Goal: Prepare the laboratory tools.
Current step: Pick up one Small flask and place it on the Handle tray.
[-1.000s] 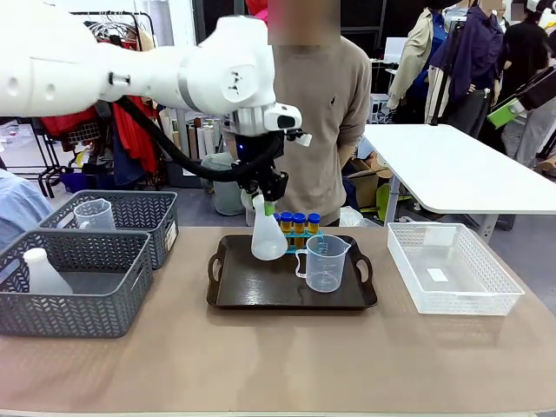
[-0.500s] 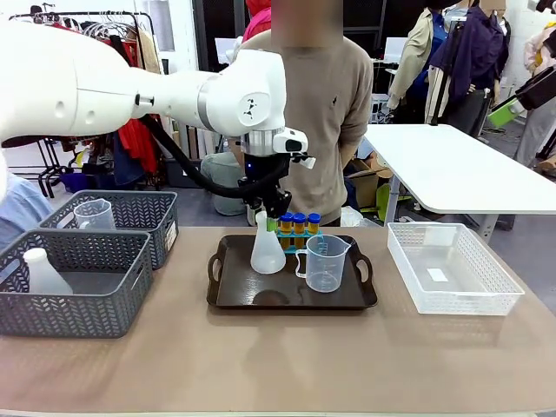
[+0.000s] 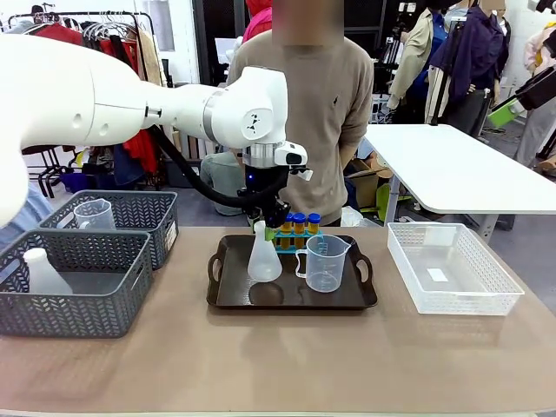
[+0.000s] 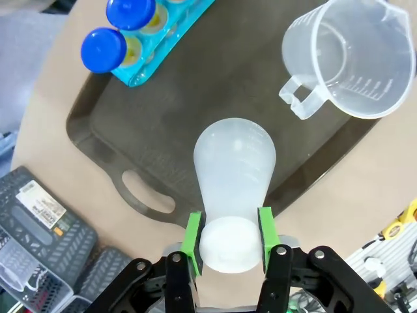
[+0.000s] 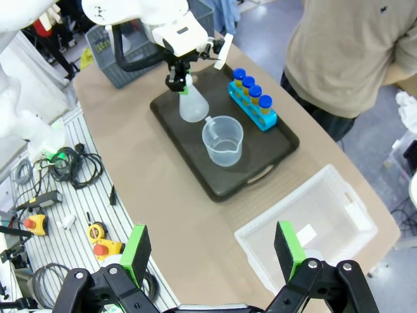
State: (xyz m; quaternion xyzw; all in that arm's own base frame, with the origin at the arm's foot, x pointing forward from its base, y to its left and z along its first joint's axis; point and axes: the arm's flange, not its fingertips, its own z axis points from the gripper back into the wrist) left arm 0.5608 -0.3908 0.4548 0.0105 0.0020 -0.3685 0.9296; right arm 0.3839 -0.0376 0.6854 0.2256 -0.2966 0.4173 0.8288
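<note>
The left gripper (image 4: 228, 236) pinched the neck of the conical flask (image 3: 264, 256), which stood or hung just above the left part of the dark tray (image 3: 234, 300) in the middle of the table (image 3: 278, 365); contact could not be told. The measuring beaker (image 3: 326, 263) stood just to its right, and the blue rack (image 3: 298, 241) of blue-capped tubes (image 3: 300, 224) behind it. If let go off the tray, the light flask might tip against the beaker. The right gripper (image 5: 214, 253) hung spread, well above the table.
</note>
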